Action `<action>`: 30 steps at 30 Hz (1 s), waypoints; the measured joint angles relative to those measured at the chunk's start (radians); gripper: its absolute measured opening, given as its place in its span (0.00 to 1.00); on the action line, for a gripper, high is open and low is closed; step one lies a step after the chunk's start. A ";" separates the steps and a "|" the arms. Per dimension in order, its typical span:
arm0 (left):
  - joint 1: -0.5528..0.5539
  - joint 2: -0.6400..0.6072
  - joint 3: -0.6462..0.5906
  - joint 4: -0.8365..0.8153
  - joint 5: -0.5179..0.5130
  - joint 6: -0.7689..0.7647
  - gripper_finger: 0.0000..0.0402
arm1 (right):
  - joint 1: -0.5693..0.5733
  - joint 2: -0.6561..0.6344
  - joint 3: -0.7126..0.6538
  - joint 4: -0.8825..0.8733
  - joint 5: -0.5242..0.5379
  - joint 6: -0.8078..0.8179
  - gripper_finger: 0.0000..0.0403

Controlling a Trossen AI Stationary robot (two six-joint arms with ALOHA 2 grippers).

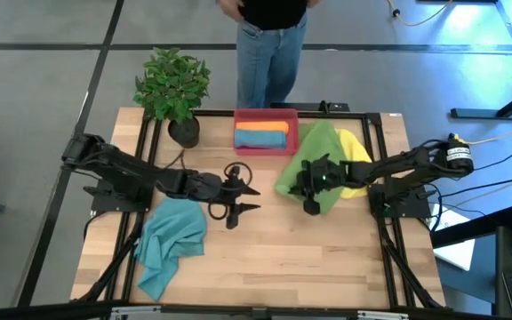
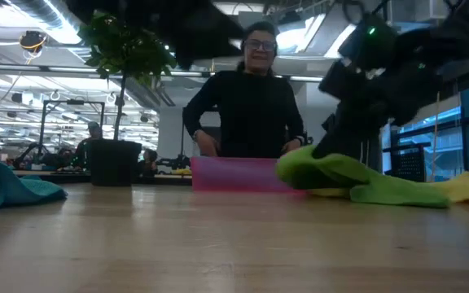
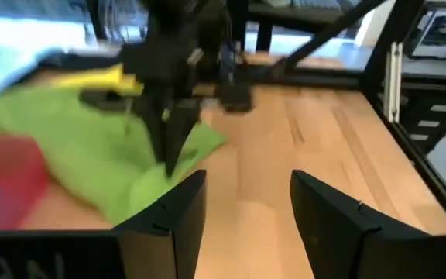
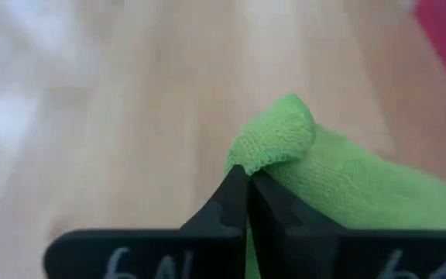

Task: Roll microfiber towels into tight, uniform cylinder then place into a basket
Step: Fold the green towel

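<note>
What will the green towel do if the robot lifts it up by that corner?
The green towel would probably droop and hang, since it already lies in soft folds. It looks light: the right end effector pinches just one bunched edge. It likely won't slip, being fuzzy.

Wooden table (image 1: 327, 258): towels (image 1: 172, 240), basket (image 1: 266, 117), plant (image 1: 174, 89).

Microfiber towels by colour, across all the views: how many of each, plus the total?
Green towel, pinched by the right gripper: 1
Yellow towel, under the green one: 1
Teal towel, loose on the table: 1
Orange towel, in the basket: 1
Teal-blue towel, in the basket: 1
Total: 5
</note>
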 joint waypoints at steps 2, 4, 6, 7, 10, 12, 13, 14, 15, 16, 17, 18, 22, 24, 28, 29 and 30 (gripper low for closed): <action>0.008 0.051 0.000 0.005 0.003 -0.052 0.43 | 0.066 0.000 0.000 0.022 0.051 -0.005 0.02; 0.013 0.108 0.000 0.022 0.012 -0.092 0.43 | 0.132 0.000 0.000 0.037 0.107 -0.016 0.01; 0.018 0.168 0.000 0.066 0.034 -0.104 0.43 | 0.197 0.000 0.000 0.038 0.174 -0.033 0.01; 0.022 0.198 0.000 0.108 0.052 -0.105 0.43 | 0.227 0.000 0.000 0.038 0.210 -0.033 0.01; 0.046 0.279 0.013 0.254 0.137 -0.125 0.44 | 0.310 0.004 0.000 0.039 0.310 -0.034 0.02; 0.063 0.332 0.043 0.291 0.188 -0.129 0.45 | 0.358 0.008 0.000 0.038 0.372 -0.037 0.02; 0.069 0.358 0.063 0.291 0.197 -0.130 0.45 | 0.377 0.013 0.001 0.041 0.398 -0.037 0.02; 0.073 0.382 0.081 0.289 0.200 -0.130 0.46 | 0.396 0.016 0.001 0.038 0.419 -0.039 0.02; 0.077 0.407 0.101 0.287 0.202 -0.130 0.47 | 0.411 0.021 0.001 0.038 0.431 -0.049 0.02; 0.078 0.433 0.126 0.288 0.203 -0.130 0.48 | 0.424 0.028 0.001 0.044 0.442 -0.057 0.02; 0.078 0.456 0.146 0.289 0.204 -0.129 0.49 | 0.437 0.033 0.001 0.043 0.449 -0.062 0.02; 0.080 0.478 0.165 0.288 0.204 -0.128 0.50 | 0.446 0.042 0.001 0.048 0.458 -0.065 0.02; 0.098 0.545 0.245 0.268 0.223 -0.125 0.51 | 0.473 0.079 0.001 0.062 0.474 -0.087 0.02; 0.113 0.568 0.277 0.241 0.250 -0.144 0.51 | 0.477 0.098 0.001 0.070 0.476 -0.086 0.02; 0.137 0.603 0.310 0.154 0.298 -0.215 0.51 | 0.477 0.129 0.002 0.087 0.476 -0.086 0.02; 0.141 0.604 0.310 0.129 0.309 -0.235 0.51 | 0.477 0.135 0.002 0.092 0.476 -0.087 0.02; 0.145 0.604 0.309 0.104 0.320 -0.256 0.51 | 0.477 0.141 0.002 0.101 0.476 -0.088 0.02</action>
